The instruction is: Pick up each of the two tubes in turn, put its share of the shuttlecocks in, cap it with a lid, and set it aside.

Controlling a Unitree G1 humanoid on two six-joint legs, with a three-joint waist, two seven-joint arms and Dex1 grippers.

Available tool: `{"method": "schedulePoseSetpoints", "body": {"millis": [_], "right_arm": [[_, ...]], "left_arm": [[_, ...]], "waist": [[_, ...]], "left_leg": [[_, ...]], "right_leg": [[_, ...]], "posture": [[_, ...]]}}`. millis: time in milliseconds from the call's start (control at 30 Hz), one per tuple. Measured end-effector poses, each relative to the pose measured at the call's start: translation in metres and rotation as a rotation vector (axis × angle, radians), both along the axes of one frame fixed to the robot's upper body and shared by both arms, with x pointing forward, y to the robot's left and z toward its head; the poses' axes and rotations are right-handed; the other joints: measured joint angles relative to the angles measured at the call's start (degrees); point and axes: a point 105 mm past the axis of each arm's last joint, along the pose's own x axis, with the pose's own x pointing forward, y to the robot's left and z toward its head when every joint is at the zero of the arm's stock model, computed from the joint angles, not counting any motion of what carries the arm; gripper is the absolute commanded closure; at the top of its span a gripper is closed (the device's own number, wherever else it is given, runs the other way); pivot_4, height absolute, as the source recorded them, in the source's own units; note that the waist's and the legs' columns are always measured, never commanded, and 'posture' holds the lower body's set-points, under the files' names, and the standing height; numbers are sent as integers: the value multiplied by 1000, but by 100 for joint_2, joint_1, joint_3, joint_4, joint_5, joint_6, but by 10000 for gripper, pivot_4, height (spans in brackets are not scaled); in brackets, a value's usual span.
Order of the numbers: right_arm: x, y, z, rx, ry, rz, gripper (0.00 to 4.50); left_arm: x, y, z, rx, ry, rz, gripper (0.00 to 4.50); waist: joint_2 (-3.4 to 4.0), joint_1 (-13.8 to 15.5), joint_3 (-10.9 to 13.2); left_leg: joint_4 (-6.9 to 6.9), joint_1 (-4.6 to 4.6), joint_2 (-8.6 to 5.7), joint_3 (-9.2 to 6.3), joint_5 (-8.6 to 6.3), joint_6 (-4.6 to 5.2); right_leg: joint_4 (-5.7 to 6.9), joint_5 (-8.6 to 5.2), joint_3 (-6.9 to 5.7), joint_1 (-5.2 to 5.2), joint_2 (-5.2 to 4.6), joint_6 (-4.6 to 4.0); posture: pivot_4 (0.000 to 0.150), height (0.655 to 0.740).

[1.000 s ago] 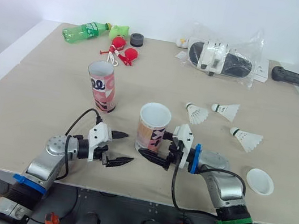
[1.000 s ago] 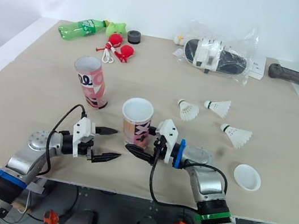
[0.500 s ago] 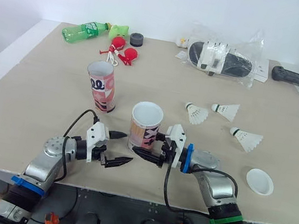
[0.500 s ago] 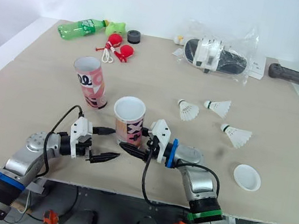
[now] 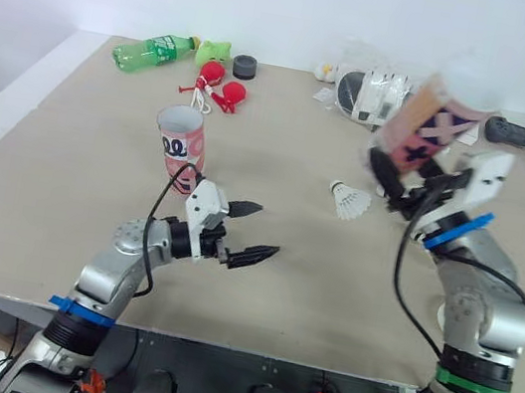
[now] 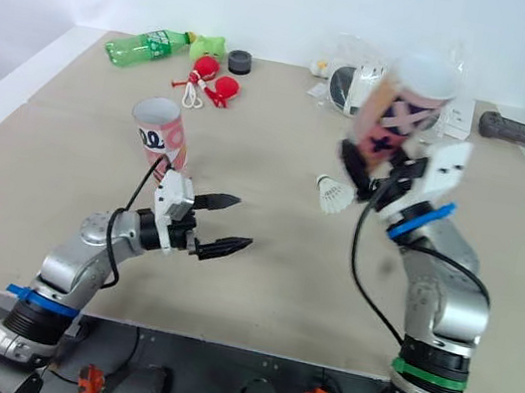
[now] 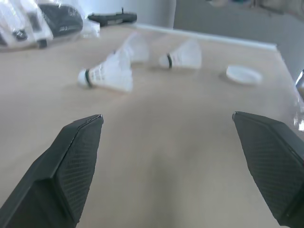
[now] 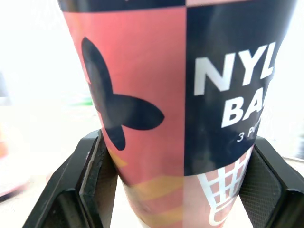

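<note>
Presently, the right gripper (image 5: pixel 396 184) held one tube (image 5: pixel 424 123) clear of the surface (image 5: pixel 63 183), at about 2 o'clock from the surface centre. Its two black fingers (image 8: pixel 90 185) were clamped on opposite sides of the lower part of the tube. The tube was tilted, with its upper end leaning toward the robot's right. In the right wrist view, the pink and dark printed wall of the tube sat squarely between the fingers.

The left gripper (image 5: pixel 265 230) was at about 6 o'clock from the centre, low over the surface. Its fingers were spread wide apart and held nothing.

The second tube (image 5: pixel 180 147) stood upright on the surface at about 9 o'clock, open end up, close beside the left gripper.

One shuttlecock (image 5: pixel 348 201) lay on its side at about 3 o'clock, near the right gripper. The left wrist view showed two further shuttlecocks (image 7: pixel 183 56) (image 7: pixel 135 47) beyond it, and a white lid (image 7: pixel 243 74) lying flat on the surface.

A green bottle (image 5: pixel 151 50) lay at 11 o'clock near the far edge. A clear plastic bag (image 5: pixel 371 92) lay at 1 o'clock.
</note>
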Motion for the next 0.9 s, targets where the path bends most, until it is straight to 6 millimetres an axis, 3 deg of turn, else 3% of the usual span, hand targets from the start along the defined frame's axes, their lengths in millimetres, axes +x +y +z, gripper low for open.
{"method": "schedulePoseSetpoints", "body": {"millis": [67, 167, 267, 467, 733, 900], "right_arm": [[-4, -39, 3, -2, -1, -188, 14040], [-13, -78, -1, 19, 3, -376, 14040], [-20, -118, -19, 21, 58, -574, 14040], [-38, -182, -79, 102, 226, -875, 14040], [-32, -195, -121, 162, 338, -921, 14040], [-30, -199, -125, 178, 304, -928, 14040]], "left_arm": [[2, -16, 15, -25, -22, -22, 0], [1, -28, 29, -44, -51, -41, 0], [3, -36, 33, -46, -59, -48, 0], [7, -45, 35, -46, -64, -50, 0], [5, -46, 32, -38, -70, -54, 0], [1, -47, 23, -15, -65, -78, 0]], "waist": [[-2, 15, 1], [-2, 12, 1], [-2, -10, 1], [4, -19, 0], [8, -42, -1], [6, -42, 0]], "left_leg": [[1, -4, -5, 0, 0, 0], [1, -2, -10, 6, 0, 0], [0, 6, -11, 13, 0, 1], [-1, 10, -14, 19, 7, 11], [-1, 15, -16, 22, 12, 20], [1, 16, -16, 23, 12, 20]], "right_leg": [[-1, -1, 0, 0, -3, 2], [-2, -1, 8, 0, -8, 2], [-2, -1, 18, 0, -8, 2], [-1, -1, 26, 0, -8, 10], [-2, 0, 30, 3, -7, 21], [-3, 0, 32, 9, -7, 24]], "posture": [[1500, 7400], [1500, 7400], [1500, 7400], [1500, 7400], [1500, 7400], [1500, 7400]]}}
